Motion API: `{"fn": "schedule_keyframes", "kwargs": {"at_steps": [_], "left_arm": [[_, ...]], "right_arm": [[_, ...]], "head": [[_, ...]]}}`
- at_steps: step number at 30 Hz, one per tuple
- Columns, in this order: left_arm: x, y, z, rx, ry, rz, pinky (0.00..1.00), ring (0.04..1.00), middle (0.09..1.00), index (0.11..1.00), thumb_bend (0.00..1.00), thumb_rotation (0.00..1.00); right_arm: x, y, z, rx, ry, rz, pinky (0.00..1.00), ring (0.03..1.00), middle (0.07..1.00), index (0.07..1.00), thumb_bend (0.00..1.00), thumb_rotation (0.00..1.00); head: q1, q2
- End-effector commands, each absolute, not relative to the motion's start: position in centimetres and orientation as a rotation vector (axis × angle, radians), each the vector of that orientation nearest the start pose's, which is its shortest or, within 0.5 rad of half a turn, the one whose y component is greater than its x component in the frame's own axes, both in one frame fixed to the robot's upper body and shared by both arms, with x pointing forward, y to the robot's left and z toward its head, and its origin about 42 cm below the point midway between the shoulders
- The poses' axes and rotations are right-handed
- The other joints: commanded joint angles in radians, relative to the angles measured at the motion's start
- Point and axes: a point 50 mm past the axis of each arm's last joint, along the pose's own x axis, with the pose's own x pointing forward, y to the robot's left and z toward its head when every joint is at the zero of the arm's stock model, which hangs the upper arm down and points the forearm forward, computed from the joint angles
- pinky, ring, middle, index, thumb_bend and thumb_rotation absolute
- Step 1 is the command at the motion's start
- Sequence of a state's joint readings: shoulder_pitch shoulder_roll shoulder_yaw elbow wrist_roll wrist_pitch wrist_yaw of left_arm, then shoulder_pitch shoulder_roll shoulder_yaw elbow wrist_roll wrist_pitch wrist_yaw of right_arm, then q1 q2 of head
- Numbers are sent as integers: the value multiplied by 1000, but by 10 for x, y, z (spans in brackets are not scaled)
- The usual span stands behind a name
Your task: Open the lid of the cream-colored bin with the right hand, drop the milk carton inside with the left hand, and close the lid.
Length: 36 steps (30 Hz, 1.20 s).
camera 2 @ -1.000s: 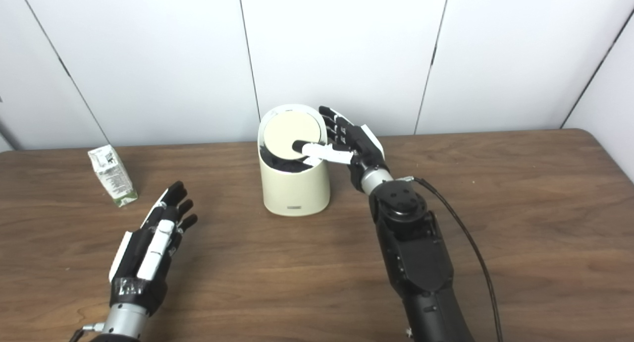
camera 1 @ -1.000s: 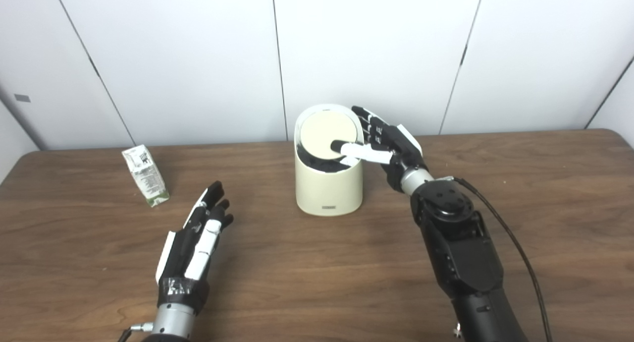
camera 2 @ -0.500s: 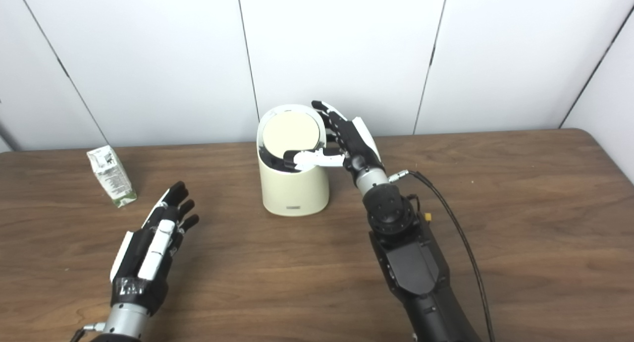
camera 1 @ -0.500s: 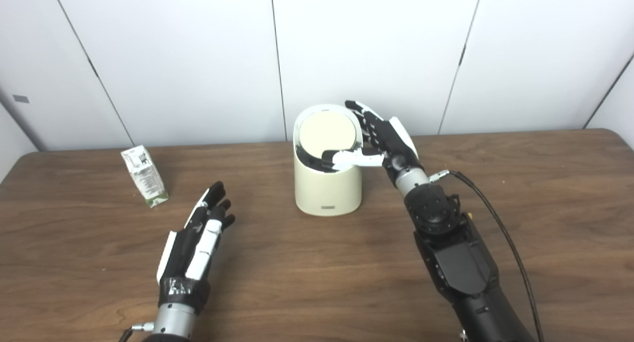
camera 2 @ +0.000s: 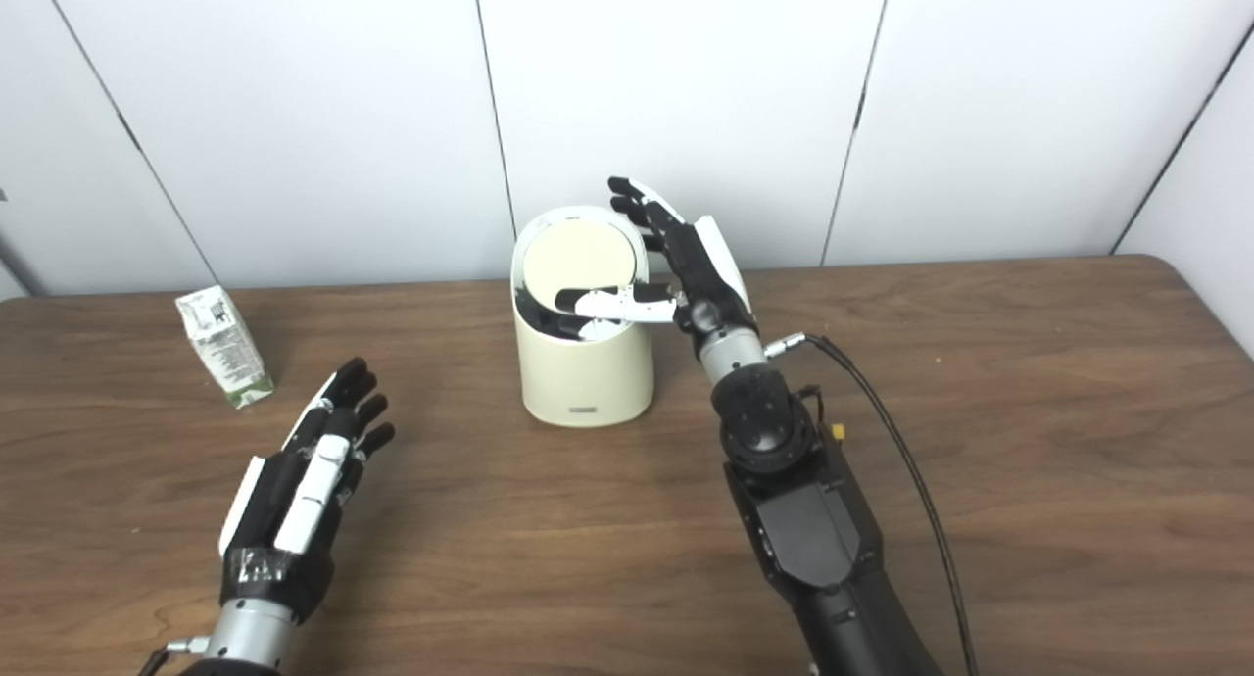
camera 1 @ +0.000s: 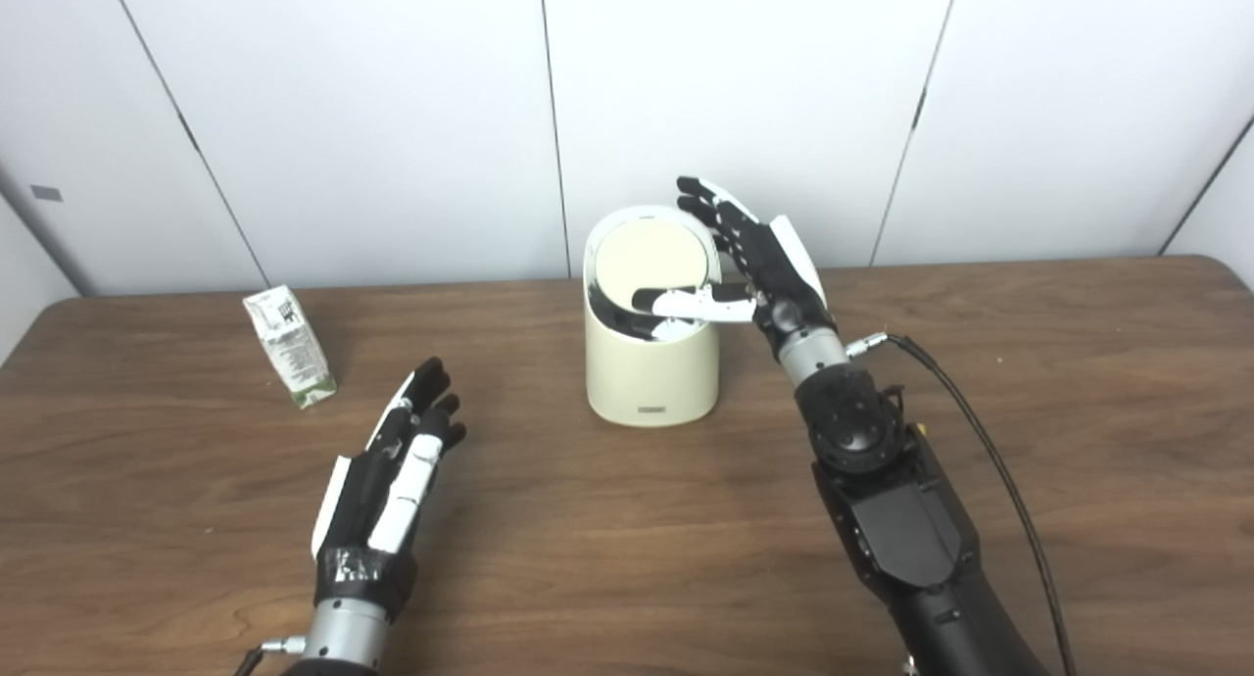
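Observation:
The cream-colored bin [camera 1: 649, 372] stands on the table at mid-back. Its round lid [camera 1: 651, 265] is closed, and a glossy black strip shows at the front rim. My right hand [camera 1: 759, 265] is at the bin's right side, fingers spread behind the rim and thumb lying over the black strip and the lid's front edge. It grips nothing. The milk carton [camera 1: 290, 347], white and green, stands tilted at the far left. My left hand [camera 1: 387, 480] is held open above the table, well apart from the carton.
The brown wooden table [camera 1: 627, 519] runs to a white panelled wall at the back. A black cable [camera 1: 989, 441] trails from my right wrist over the table on the right.
My right hand has risen and turned, fingers now pointing up behind the rim, thumb moved left across the black strip. The lid stays closed. The left hand and carton are still.

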<state>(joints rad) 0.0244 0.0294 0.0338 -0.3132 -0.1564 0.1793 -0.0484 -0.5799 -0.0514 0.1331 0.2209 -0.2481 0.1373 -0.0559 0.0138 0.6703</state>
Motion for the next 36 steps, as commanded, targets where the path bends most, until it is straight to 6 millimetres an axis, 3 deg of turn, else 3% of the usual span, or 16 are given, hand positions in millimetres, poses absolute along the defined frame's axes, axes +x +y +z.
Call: {"fn": "schedule_keyframes", "kwargs": {"at_steps": [1, 7, 23, 36], "left_arm": [[270, 223, 177, -114, -186, -60, 913, 945, 962, 978, 697, 669], [270, 223, 177, -115, -186, -63, 915, 946, 963, 979, 693, 671], [270, 223, 176, -119, -182, -68, 917, 945, 959, 975, 685, 666], [269, 223, 179, -111, -187, -66, 922, 952, 966, 976, 681, 678]], "right_arm": [[447, -141, 253, -371, -338, 122, 840, 892, 865, 869, 825, 227], [446, -141, 254, -375, -343, 127, 840, 892, 865, 868, 825, 206], [449, -143, 264, -379, -352, 116, 818, 895, 872, 875, 843, 276], [465, -150, 280, -433, -338, 115, 806, 883, 862, 857, 876, 271]], "head": [[1, 1], [1, 3], [0, 5], [8, 10]]}}
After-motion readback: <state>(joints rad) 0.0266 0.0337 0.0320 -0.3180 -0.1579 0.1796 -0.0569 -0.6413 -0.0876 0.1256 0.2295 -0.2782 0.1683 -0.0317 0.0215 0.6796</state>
